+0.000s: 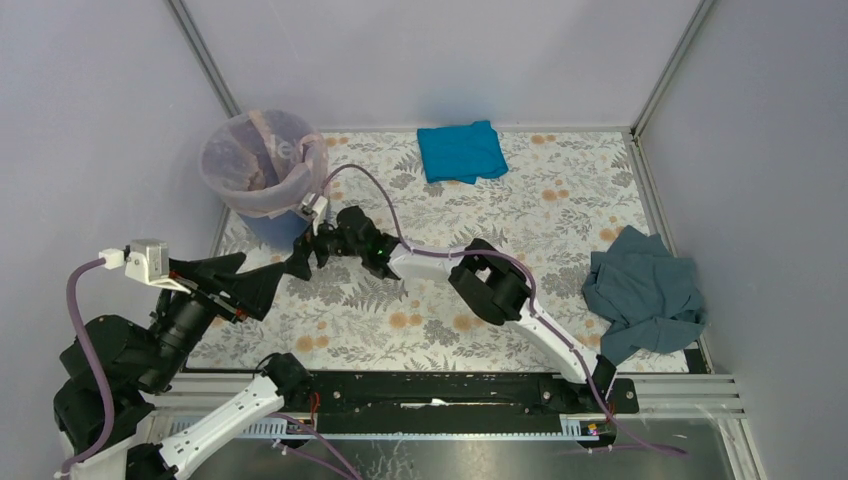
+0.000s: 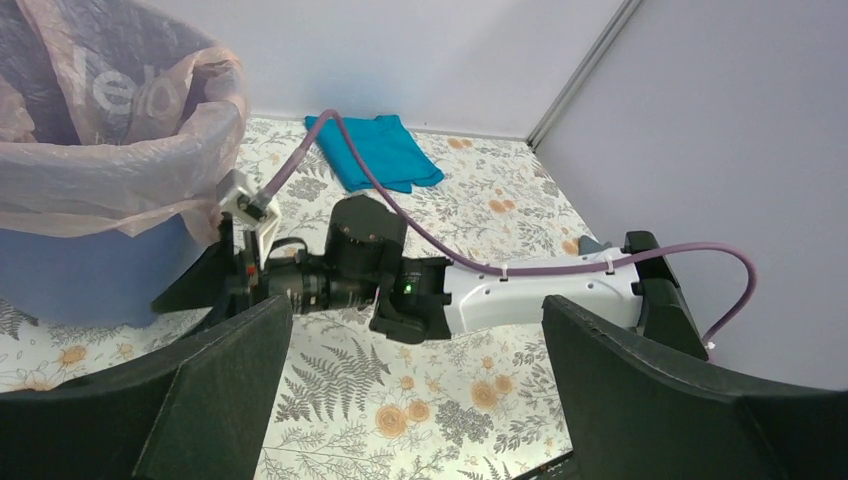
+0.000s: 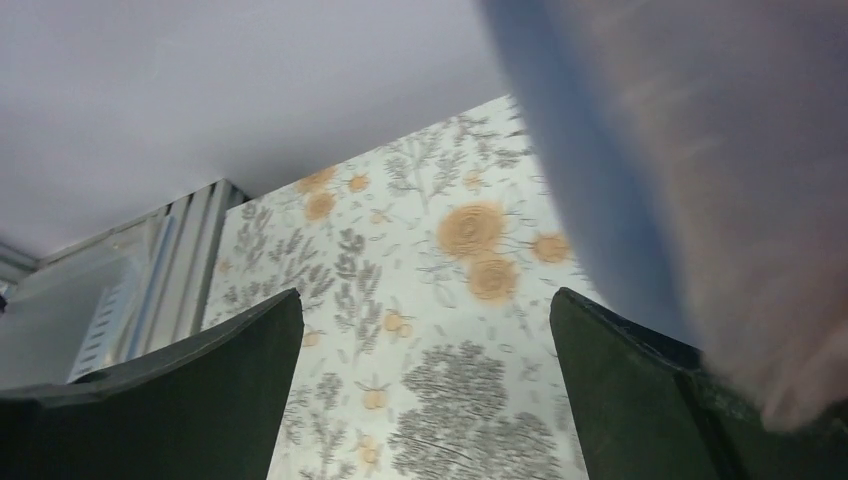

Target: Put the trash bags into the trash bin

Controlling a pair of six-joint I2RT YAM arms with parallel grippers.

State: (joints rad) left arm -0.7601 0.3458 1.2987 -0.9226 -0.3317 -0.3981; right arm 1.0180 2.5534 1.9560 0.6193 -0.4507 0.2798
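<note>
Pale-pink film of the trash bag (image 1: 250,155) seated in the trash bin (image 1: 262,230) at the far-left corner of the floral mat (image 1: 540,215); mouth folded outward over the rim, hem hanging partway down the lavender-blue wall; bin upright, axis vertical. Judged as lined and close to completion; no loose film seen on the mat. Right gripper (image 1: 299,257) nearer: low, just beside the bin's near-right wall, bin to the left of and beyond the fingertips. Left gripper (image 1: 262,268) held well above the right one, aimed at the same side of the bin. Right jaws spread wide in the right wrist view, floral mat visible between the fingers (image 3: 190,390); nothing held. Bin wall and bag hem blurred at the right edge of that view, over or against the right-hand finger; contact not determinable. Left jaws likewise wide apart in the left wrist view, nothing between the fingers (image 2: 180,400), no contact with bin or bag. For any tucking of the hem, approach from the near-right side, up along the wall to the rim; use the right arm. Expect thin film to snag or drag; avoid pushing the light bin sideways.
</note>
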